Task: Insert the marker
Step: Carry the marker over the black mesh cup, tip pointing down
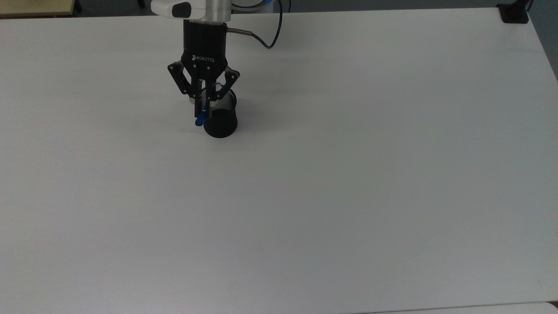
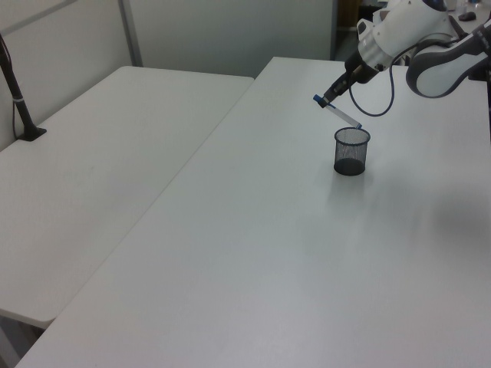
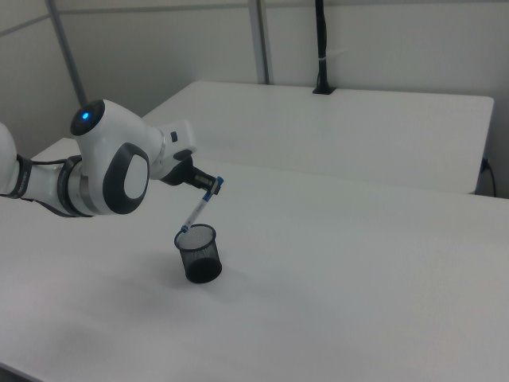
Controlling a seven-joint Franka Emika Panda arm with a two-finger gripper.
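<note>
The marker [image 2: 339,113] hangs tilted in the air, blue cap up and small blue tip down. My gripper [image 2: 327,98] is shut on the marker near the cap. In the right view the marker [image 3: 200,208] slants down from the gripper [image 3: 211,185] to the near rim of the black mesh cup [image 3: 198,253]. Its tip sits right at the cup's opening. In the top view the gripper [image 1: 203,110] hangs over the left edge of the cup [image 1: 221,121], and the blue cap [image 1: 200,119] pokes out below the fingers. The cup [image 2: 351,150] stands upright on the white table [image 1: 348,174].
A second white table [image 2: 100,169] adjoins this one along a seam. A black pole [image 2: 15,84] is clamped to that table's far edge, and a black clamp [image 1: 514,13] sits at the top view's upper right corner. A cable [image 1: 266,41] loops off the wrist.
</note>
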